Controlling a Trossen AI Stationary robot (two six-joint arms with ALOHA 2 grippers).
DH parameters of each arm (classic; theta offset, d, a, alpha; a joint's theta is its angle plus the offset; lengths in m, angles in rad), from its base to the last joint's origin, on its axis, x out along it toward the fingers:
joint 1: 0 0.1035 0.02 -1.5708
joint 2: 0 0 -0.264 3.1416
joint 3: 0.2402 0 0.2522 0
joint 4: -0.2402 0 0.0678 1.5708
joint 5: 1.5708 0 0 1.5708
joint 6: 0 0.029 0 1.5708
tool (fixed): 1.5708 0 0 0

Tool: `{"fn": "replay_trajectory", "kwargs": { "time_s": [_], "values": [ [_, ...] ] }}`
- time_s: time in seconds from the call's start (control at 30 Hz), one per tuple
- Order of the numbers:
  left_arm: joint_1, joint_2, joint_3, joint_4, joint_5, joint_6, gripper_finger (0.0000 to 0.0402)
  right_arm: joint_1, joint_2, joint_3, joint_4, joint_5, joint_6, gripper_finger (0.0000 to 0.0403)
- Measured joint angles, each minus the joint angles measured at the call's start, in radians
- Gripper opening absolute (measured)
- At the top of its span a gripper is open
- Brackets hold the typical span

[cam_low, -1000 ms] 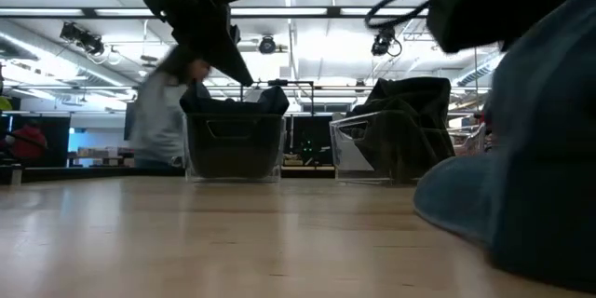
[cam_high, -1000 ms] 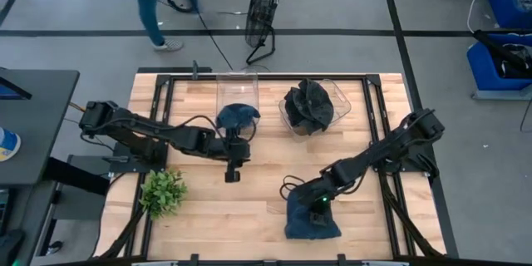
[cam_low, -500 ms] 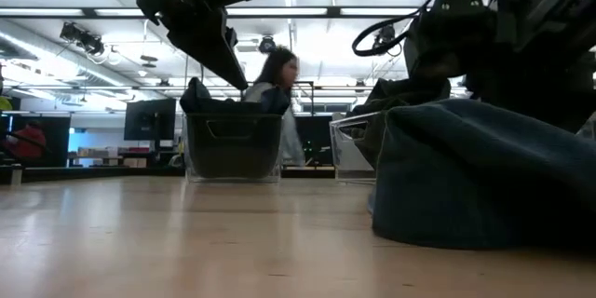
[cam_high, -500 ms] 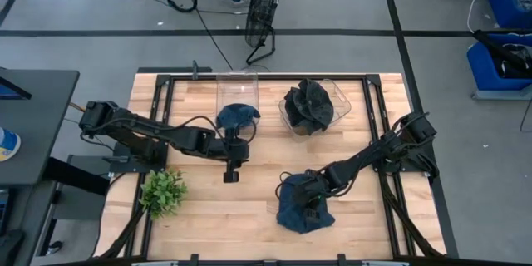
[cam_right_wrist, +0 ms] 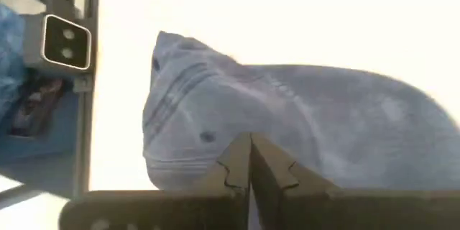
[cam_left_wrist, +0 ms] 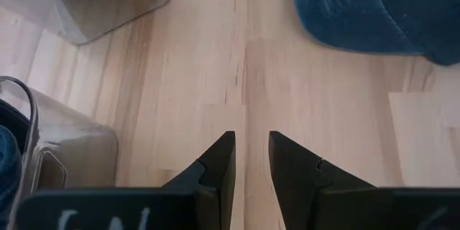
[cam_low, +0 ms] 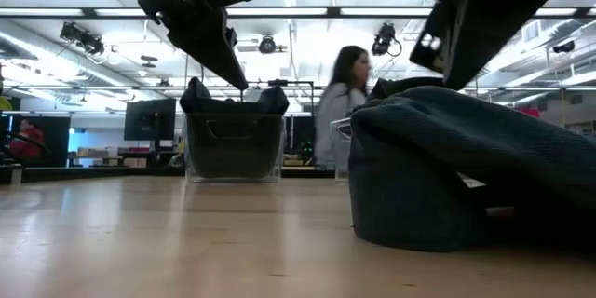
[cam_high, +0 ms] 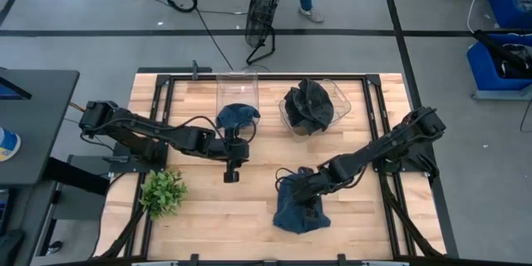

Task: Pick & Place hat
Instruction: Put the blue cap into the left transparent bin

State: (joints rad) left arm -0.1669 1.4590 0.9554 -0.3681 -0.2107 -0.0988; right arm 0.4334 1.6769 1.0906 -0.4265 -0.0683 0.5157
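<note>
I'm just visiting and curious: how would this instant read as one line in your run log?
right end effector: shut and empty, just above blue hat, low over table front | left end effector: slightly open, empty, waiting mid-table | two clear bins at back hold hats

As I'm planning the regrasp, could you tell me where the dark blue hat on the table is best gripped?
The right gripper is shut over the middle of the dark blue hat, not gripping it. Grip the lifted fold from above; the rest is slumped on the wooden table, offering no pinchable ridge.
</note>
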Motion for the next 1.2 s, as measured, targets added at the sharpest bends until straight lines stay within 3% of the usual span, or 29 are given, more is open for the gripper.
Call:
{"fn": "replay_trajectory", "kwargs": {
  "time_s": [0.17, 0.53, 0.7, 0.87, 1.0, 1.1, 1.2],
  "values": [
    [0.0, 0.0, 0.0, 0.003, 0.0, -0.025, 0.0087, -0.001, -0.006, 0.029, -0.073, 0.061, -0.133, 0.0039],
    [0.0, 0.0, 0.0, 0.011, 0.0, -0.04, 0.0087, -0.007, 0.063, 0.026, -0.044, 0.045, -0.192, 0.0159],
    [-0.006, 0.0, 0.001, 0.021, 0.0, -0.042, 0.0087, -0.008, 0.102, 0.025, -0.036, 0.05, -0.211, 0.0177],
    [-0.006, -0.003, 0.001, 0.018, -0.02, -0.013, 0.0087, -0.009, 0.118, 0.027, -0.043, 0.037, -0.21, 0.0153],
    [-0.006, -0.053, 0.001, 0.003, -0.026, 0.001, 0.0087, -0.013, 0.116, 0.027, -0.052, 0.034, -0.194, 0.0088],
    [-0.006, -0.129, 0.001, -0.021, -0.035, 0.042, 0.0087, -0.025, 0.102, 0.027, -0.066, -0.041, -0.225, 0.0023],
    [-0.004, -0.224, 0.001, -0.037, -0.097, 0.119, 0.0087, -0.036, 0.092, 0.026, -0.082, -0.037, -0.242, 0.0013]
  ]
}}
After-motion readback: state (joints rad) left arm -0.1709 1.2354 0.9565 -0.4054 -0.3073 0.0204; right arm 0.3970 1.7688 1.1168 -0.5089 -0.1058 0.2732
